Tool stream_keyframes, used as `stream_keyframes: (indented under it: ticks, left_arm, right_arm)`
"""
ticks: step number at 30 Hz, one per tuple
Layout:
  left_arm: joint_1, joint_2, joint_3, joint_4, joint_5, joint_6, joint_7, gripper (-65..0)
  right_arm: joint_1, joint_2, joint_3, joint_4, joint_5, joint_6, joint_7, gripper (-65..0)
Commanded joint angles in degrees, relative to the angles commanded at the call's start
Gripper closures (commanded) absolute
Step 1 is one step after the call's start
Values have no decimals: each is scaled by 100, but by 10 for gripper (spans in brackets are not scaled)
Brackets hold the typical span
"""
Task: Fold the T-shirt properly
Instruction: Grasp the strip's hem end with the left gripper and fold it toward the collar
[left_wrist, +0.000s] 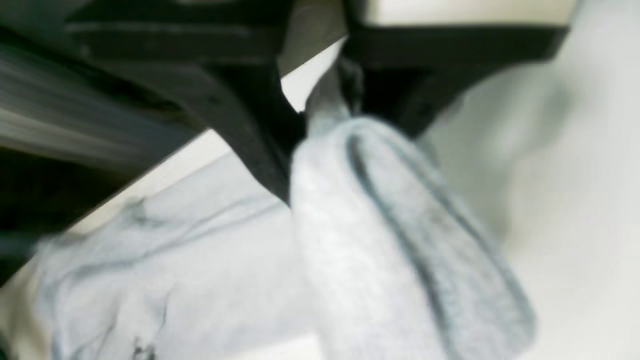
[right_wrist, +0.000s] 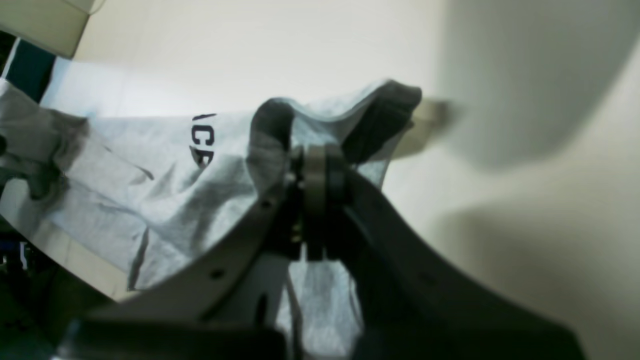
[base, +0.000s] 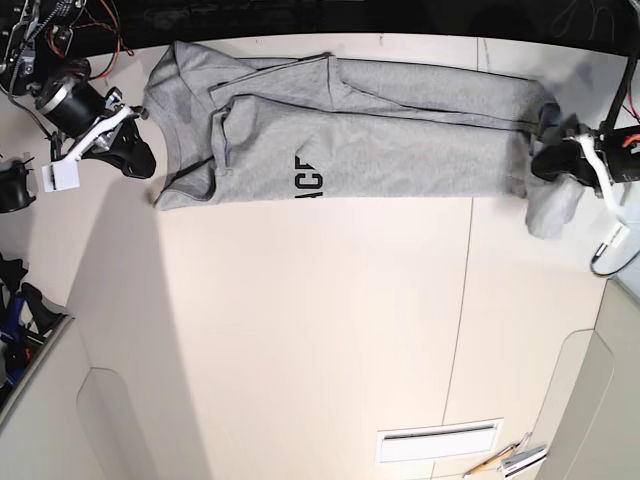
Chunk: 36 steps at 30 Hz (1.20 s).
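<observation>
Lying in a long creased strip, grey T-shirt (base: 400, 155), black letters showing, end bunched in left end effector (base: 550, 158)

From where I stand, big black block letters on the grey T-shirt (base: 400, 158) read "ACF" or "ACE", the last one partly hidden by a fold. The lettering (base: 308, 177) sits toward eleven o'clock on the bench (base: 300, 320).

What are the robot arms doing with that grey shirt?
The left gripper is pinching one end of the grey T-shirt. The right gripper isn't holding it; it hangs by the other end. The shirt lies in a long, rumpled strip, so the folding doesn't look finished.
</observation>
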<state>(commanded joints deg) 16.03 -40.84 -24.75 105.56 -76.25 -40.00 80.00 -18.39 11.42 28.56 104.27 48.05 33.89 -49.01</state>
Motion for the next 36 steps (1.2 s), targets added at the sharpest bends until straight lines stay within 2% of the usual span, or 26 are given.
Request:
stream_keyframes:
  ticks: [2, 6, 9, 11, 12, 15, 17, 19, 21, 23, 25, 28, 33, 36]
  left_arm:
    - [173, 219, 0, 380, 111, 0, -56, 0]
    - [289, 643, 98, 463, 105, 0, -95, 0]
    - [286, 920, 382, 463, 114, 0, -146, 0]
    - [286, 1106, 671, 461, 391, 0, -264, 0]
    - [286, 1178, 833, 461, 645, 0, -410, -19]
    - [284, 1283, 1351, 455, 1471, 0, -1037, -151]
    - [286, 1325, 1679, 450, 1991, 0, -1378, -209]
    - [286, 1322, 1985, 428, 2186, 0, -1584, -298]
    - [286, 1325, 2251, 428, 2184, 0, -1597, -375]
    - [284, 1325, 2452, 428, 2159, 0, -1608, -378]
    - [286, 1322, 2592, 428, 2149, 0, -1724, -378]
    - [284, 1333, 2618, 431, 1792, 0, -1811, -378]
    - [136, 1353, 2612, 444, 1696, 0, -1805, -378]
    - [0, 1353, 2612, 463, 1696, 0, -1739, -378]
  right_arm:
    - [-4, 2, 0, -2, -57, 0, 15, 0]
    - [-2, 7, 0, -2, -74, 0, 15, 0]
    - [63, 17, 4, -2, -103, 0, 28, 0]
    - [74, 17, 22, -2, -114, 0, 35, 0]
    - [72, 15, 37, -2, -114, 0, 28, 0]
    - [74, 17, 144, -2, -111, -4, 13, 0]
    - [74, 17, 282, -2, -107, -7, -13, 0]
    - [72, 20, 452, -2, -46, -13, -42, 0]
    - [74, 26, 605, -2, -2, -22, -52, -80]
    - [72, 50, 686, -2, -4, -22, -52, -165]
    - [72, 105, 702, -2, -9, -20, -52, -206]
    - [72, 125, 699, -4, -74, -24, -50, -265]
    - [42, 125, 570, -299, 94, -66, -151, -440]
    - [44, 120, 168, -761, 291, -26, -262, -450]
